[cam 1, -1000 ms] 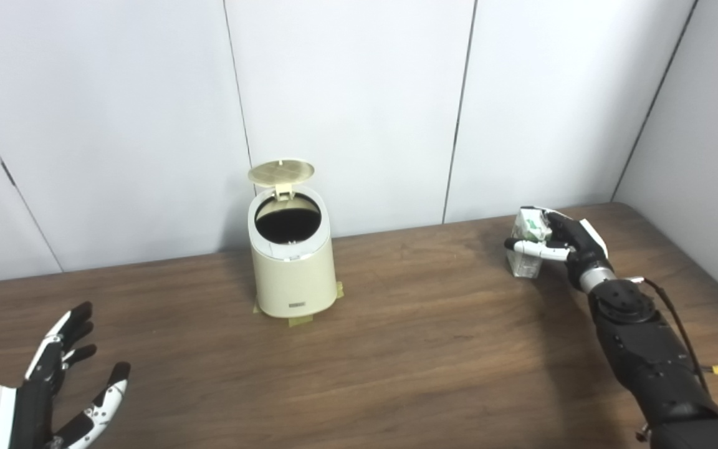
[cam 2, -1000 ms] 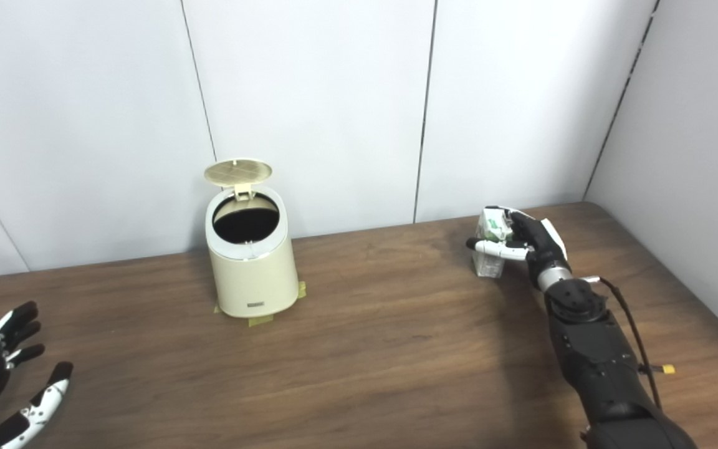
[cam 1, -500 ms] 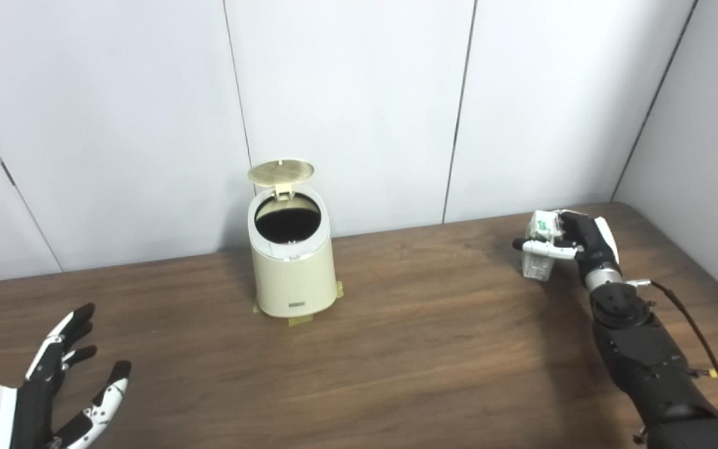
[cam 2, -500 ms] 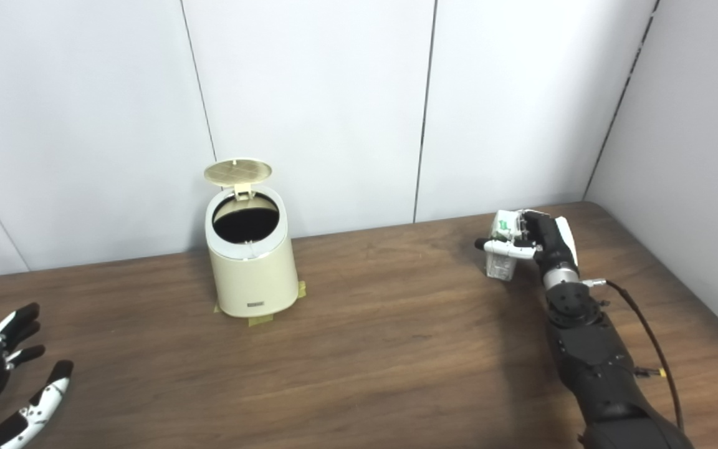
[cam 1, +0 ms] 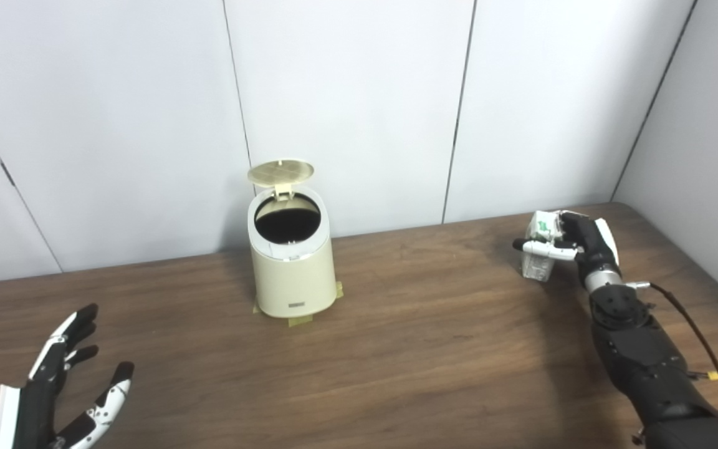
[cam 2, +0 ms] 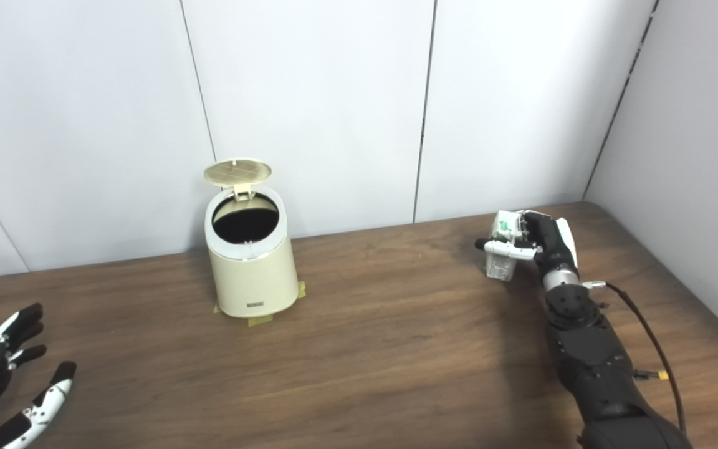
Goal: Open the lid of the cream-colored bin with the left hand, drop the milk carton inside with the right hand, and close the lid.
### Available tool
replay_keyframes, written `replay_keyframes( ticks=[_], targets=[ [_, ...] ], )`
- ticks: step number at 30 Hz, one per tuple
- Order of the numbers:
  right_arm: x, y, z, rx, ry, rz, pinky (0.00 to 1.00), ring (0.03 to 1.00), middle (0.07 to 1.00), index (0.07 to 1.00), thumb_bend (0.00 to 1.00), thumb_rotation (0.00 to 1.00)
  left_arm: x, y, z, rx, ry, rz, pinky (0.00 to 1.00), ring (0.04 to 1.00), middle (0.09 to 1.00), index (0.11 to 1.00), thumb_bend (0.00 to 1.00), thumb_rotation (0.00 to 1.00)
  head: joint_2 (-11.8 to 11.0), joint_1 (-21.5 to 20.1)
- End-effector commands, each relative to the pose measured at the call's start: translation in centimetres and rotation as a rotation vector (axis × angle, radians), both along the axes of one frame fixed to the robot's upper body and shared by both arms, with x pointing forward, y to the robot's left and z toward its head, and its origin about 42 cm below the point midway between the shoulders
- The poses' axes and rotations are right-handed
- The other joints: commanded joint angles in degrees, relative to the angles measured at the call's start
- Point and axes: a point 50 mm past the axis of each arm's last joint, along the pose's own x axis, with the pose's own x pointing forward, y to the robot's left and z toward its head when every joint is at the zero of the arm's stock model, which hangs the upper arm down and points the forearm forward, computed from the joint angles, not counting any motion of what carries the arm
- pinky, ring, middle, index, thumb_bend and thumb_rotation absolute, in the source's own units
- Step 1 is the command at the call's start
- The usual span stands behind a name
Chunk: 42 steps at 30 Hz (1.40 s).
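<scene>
The cream-colored bin (cam 1: 293, 274) stands upright on the table toward the back, left of centre. Its round lid (cam 1: 280, 171) is flipped up at the rear and the dark opening (cam 1: 287, 223) shows. Far to the right, my right hand (cam 1: 577, 244) is shut on the small white and green milk carton (cam 1: 538, 255), with the thumb across its front; the carton's base is at or just above the table. My left hand (cam 1: 63, 390) hovers open at the lower left, fingers spread, far from the bin.
The brown wooden table (cam 1: 396, 349) runs across the whole view. White wall panels (cam 1: 359, 93) stand close behind the bin. A side wall (cam 1: 708, 156) closes the right. Tape strips (cam 1: 300, 321) lie at the bin's foot. A cable (cam 1: 702, 337) trails along my right forearm.
One second ago the carton sat slightly further left; my right hand has shifted it a little to the right and turned upright on it. The left hand has barely drifted. The bin's lid stays up.
</scene>
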Motion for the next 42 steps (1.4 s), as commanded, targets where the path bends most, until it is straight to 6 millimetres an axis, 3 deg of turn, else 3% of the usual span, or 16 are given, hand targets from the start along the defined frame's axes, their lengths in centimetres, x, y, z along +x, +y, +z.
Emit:
replay_keyframes(
  ticks=[1,6,8,11,12,13,15,17,23,32,37,42],
  targets=[
    [1.5,0.5,4.6,-0.058,-0.162,0.008,0.41,0.457,0.52,0.459,0.52,0.0,0.6,-0.3,1.2,0.017,-0.059,-0.013,0.76,0.858,0.878,0.862,0.4,0.08,0.08,0.01],
    [1.1,3.0,6.7,-0.109,-0.266,0.047,0.43,0.476,0.498,0.448,0.5,0.0,0.7,-0.5,0.4,0.057,-0.027,0.0,0.76,0.847,0.86,0.853,0.34,0.1,-0.59,1.24],
    [0.9,4.1,7.6,-0.116,-0.301,0.074,0.4,0.485,0.503,0.443,0.5,0.0,0.6,-0.6,-0.1,0.071,-0.018,0.011,0.75,0.839,0.853,0.845,0.32,0.17,-0.87,2.1],
    [0.5,6.1,8.9,-0.065,-0.36,0.126,0.38,0.492,0.512,0.446,0.5,0.0,0.5,-0.8,-0.6,0.071,-0.018,0.027,0.72,0.823,0.84,0.828,0.18,0.42,-1.09,2.89],
    [0.4,6.8,9.3,-0.048,-0.386,0.15,0.38,0.488,0.516,0.451,0.5,0.0,0.5,-0.9,-0.7,0.059,-0.016,0.027,0.72,0.826,0.843,0.832,0.17,0.63,-1.11,3.07],
    [0.2,7.2,9.6,-0.039,-0.401,0.165,0.38,0.487,0.517,0.452,0.5,0.0,0.5,-1.0,-0.8,0.051,-0.017,0.026,0.72,0.827,0.844,0.834,0.16,0.75,-1.13,3.27],
    [0.0,8.8,10.4,-0.031,-0.437,0.206,0.39,0.481,0.512,0.449,0.5,0.0,0.4,-1.1,-1.1,0.034,-0.009,0.025,0.72,0.826,0.849,0.842,0.15,0.87,-1.26,3.58],
    [-0.3,10.4,11.2,-0.029,-0.456,0.244,0.42,0.477,0.506,0.443,0.5,0.0,0.3,-1.2,-1.3,0.029,0.001,0.032,0.72,0.829,0.853,0.848,0.16,0.92,-1.31,3.78],
    [-0.6,13.7,12.6,-0.007,-0.492,0.333,0.48,0.494,0.496,0.433,0.5,0.0,0.0,-1.5,-1.5,0.034,0.019,0.04,0.73,0.831,0.857,0.855,0.19,0.9,-1.41,4.29],
    [-0.1,17.4,13.5,0.021,-0.579,0.48,0.45,0.494,0.505,0.434,0.5,0.0,0.1,-2.2,-1.9,0.021,0.026,0.039,0.74,0.84,0.87,0.863,0.21,0.87,-1.81,5.7],
    [-1.0,20.8,14.6,0.078,-0.615,0.593,0.43,0.493,0.521,0.433,0.5,0.0,0.2,-2.8,-2.2,0.027,0.017,0.033,0.74,0.835,0.859,0.851,0.2,0.83,-2.01,6.69],
    [-1.9,23.0,15.5,0.047,-0.668,0.633,0.44,0.492,0.521,0.43,0.5,0.0,0.3,-3.4,-2.6,0.006,0.035,0.043,0.76,0.847,0.867,0.854,0.24,0.88,-2.42,7.82]
  ],
)
